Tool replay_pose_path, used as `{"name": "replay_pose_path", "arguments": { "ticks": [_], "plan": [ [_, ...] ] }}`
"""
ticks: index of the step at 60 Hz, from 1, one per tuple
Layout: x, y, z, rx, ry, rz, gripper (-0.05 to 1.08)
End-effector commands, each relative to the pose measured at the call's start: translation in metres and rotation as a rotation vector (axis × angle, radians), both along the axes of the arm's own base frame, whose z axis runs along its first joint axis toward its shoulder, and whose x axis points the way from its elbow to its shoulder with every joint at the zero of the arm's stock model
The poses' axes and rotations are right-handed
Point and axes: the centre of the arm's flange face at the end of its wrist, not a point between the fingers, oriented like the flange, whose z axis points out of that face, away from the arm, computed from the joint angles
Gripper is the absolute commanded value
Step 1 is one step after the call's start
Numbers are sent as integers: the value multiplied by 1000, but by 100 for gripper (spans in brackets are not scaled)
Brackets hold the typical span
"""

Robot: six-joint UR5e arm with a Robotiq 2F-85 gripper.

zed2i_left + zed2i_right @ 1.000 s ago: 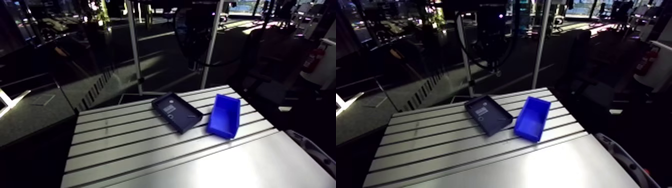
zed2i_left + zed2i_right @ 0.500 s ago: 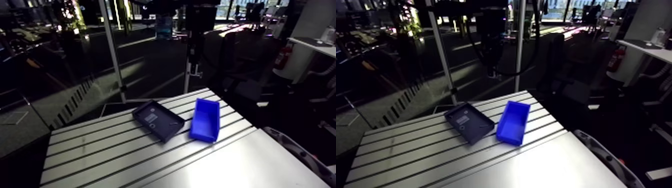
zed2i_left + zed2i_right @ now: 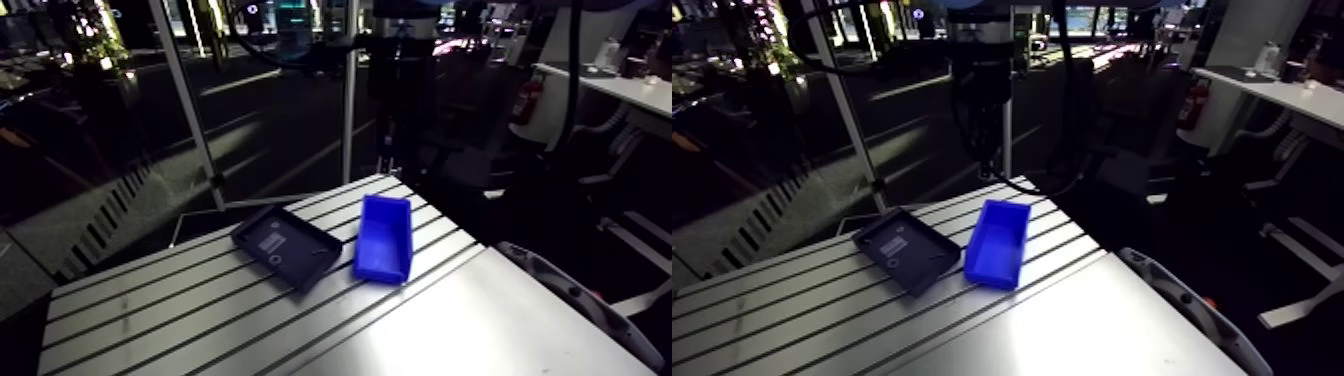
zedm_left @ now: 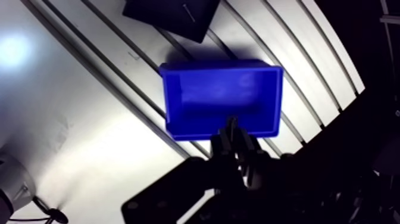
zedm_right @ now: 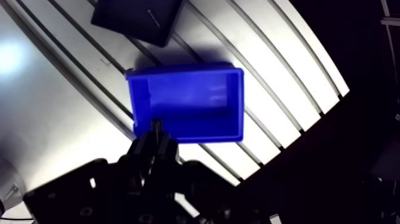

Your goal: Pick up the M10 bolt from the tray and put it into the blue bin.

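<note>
Nothing on the surface (image 3: 200,320) has changed place since the earlier frames. Only the arm view has swung round, and the tray and bin lie side by side as before.

Arm view: the dark tray (image 3: 292,262) sits on the slotted metal. The blue bin (image 3: 382,268) is just beside it at its 3 o'clock, turned at a slight angle to it.

Wrist view: the gripper (image 4: 231,126) hangs over the bin's near wall, with the bin's open inside dead ahead at 12 o'clock. The jaws stand together with no gap showing between them. Beyond the bin, at about 11 o'clock from the jaws, a corner of the tray shows. In it lies a slim pale piece, a small part other than the bolt (image 4: 187,9), well apart from the jaws.
</note>
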Motion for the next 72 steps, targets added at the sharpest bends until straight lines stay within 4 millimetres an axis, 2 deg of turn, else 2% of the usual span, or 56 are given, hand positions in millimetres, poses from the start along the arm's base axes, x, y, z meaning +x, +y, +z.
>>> {"name": "replay_pose_path", "arguments": {
  "ticks": [1, 13, 19, 20, 40, 72],
  "plan": [
    [1, 9, -29, 19, 26, 0, 107],
    [2, 9, -44, 17, 20, 1, 107],
    [2, 9, -58, 12, 12, 0, 107],
    [3, 9, -66, 20, 19, -2, 107],
    [8, 9, -102, 18, -7, -2, 107],
    [12, 17, -148, 19, -8, 0, 107]
  ]
}}
